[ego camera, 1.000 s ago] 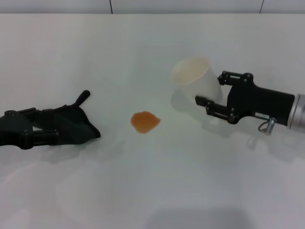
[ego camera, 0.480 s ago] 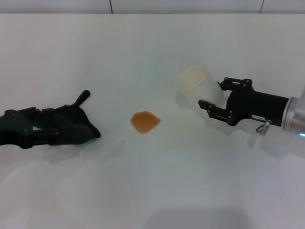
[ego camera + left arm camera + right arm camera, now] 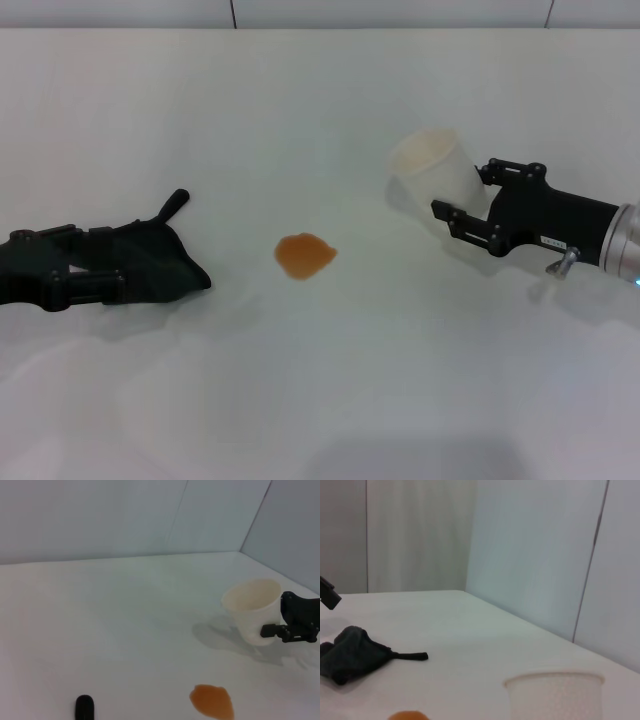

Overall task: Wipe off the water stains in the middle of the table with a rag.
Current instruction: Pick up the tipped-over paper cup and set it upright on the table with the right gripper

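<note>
Right pincer (image 3: 470, 200) and the paper cup (image 3: 436, 171) have shifted right and slightly away from the robot since a second ago; the cup now stands closer to upright than it did then, farther from the stain. Left side is unchanged.

Right pincer is clenched on the cup: one finger on each side of the wall, cup rim tilted a bit toward the table's middle. Cup is white, open top, visible in the left wrist view (image 3: 255, 609) with the right pincer's fingers (image 3: 295, 625) on it, and at the near edge of the right wrist view (image 3: 554, 695).

Stain (image 3: 304, 255): single small orange-brown blotch, irregular rounded outline, flat on the table (image 3: 330, 100) near its middle. Narrower than the cup. Sits between rag and cup, apart from both. Also seen in the left wrist view (image 3: 213, 701); only a sliver shows in the right wrist view (image 3: 409, 715).

Rag (image 3: 150, 260): black crumpled cloth, folds visible, one narrow tail (image 3: 174, 204) sticking up and away. Lies on the table at the left, well apart from the stain. Right wrist view shows it as a dark wad (image 3: 351, 652).

Left pincer (image 3: 95, 265) lies low over the rag's left part, black on black; it is not closed on the cloth.
</note>
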Robot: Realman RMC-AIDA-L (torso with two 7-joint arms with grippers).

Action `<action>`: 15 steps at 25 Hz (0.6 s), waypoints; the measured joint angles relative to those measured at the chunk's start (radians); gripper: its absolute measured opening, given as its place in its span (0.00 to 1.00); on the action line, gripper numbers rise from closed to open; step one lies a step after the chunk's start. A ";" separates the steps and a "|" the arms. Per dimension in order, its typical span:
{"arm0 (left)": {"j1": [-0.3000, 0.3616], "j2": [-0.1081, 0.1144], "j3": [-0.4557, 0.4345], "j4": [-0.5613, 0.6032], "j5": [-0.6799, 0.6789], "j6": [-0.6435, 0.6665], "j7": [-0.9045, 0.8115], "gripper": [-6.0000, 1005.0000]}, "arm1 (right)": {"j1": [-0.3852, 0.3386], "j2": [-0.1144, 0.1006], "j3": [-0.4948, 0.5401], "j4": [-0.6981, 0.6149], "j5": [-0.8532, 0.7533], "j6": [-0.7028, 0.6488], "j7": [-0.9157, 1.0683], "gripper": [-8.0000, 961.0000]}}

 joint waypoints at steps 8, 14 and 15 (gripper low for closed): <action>-0.003 0.001 0.000 0.001 0.000 0.000 0.000 0.88 | -0.001 0.001 0.001 0.017 0.004 0.001 -0.007 0.57; -0.004 0.002 0.000 0.002 0.000 0.000 -0.004 0.88 | -0.002 0.002 0.000 0.026 0.005 0.003 -0.008 0.57; -0.004 0.002 0.000 0.002 0.000 0.000 -0.004 0.88 | -0.003 0.002 0.000 0.028 0.005 0.003 -0.009 0.57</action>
